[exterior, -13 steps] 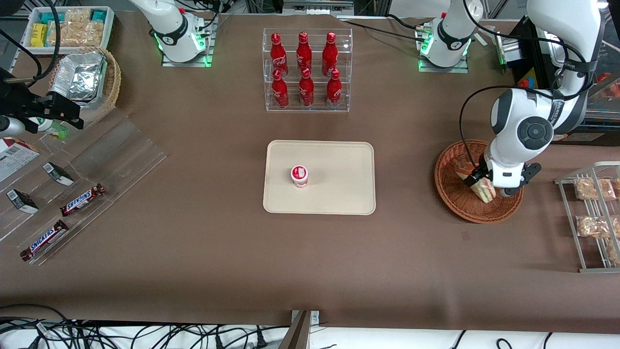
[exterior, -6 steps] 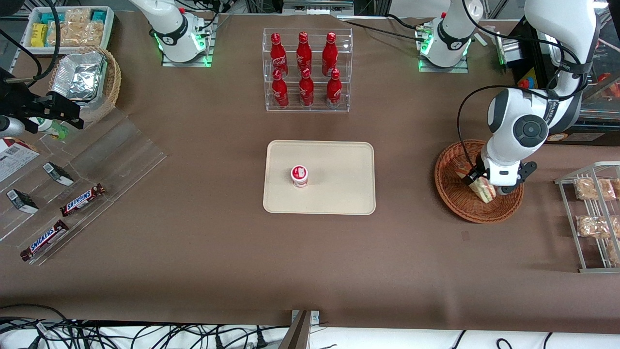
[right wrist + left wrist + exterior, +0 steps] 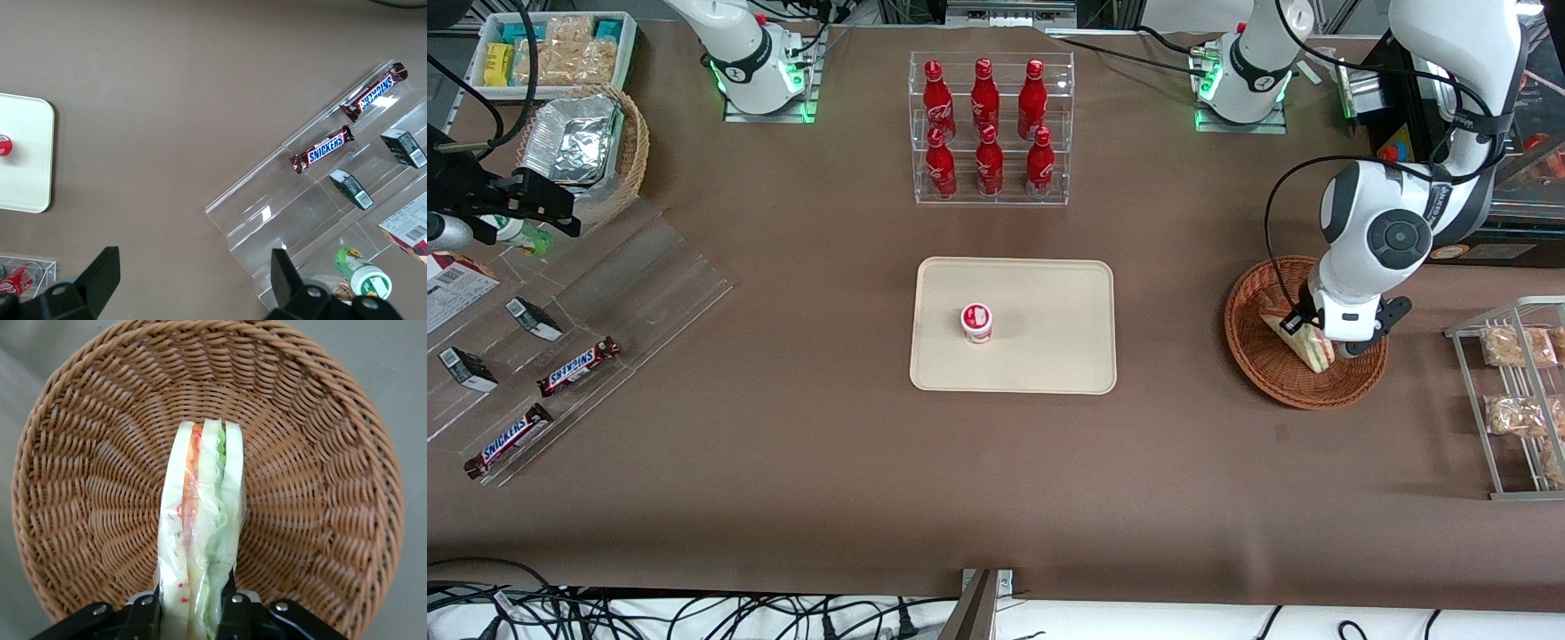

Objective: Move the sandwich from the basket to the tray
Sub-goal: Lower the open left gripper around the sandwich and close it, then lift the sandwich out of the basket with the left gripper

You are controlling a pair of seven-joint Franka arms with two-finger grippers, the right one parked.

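the wrist view shows the gripper [image 3: 193,603] clamped on the sandwich [image 3: 200,533] above the basket [image 3: 320,487]; front view shows its fingers too.

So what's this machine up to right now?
One robot arm is picking up a wrapped sandwich from a round wicker basket. Its gripper is shut on the sandwich's edge, and the sandwich is over the basket, standing on edge. The beige tray in the middle of the table, where the sandwich should go, holds only a small red-and-white cup so far.
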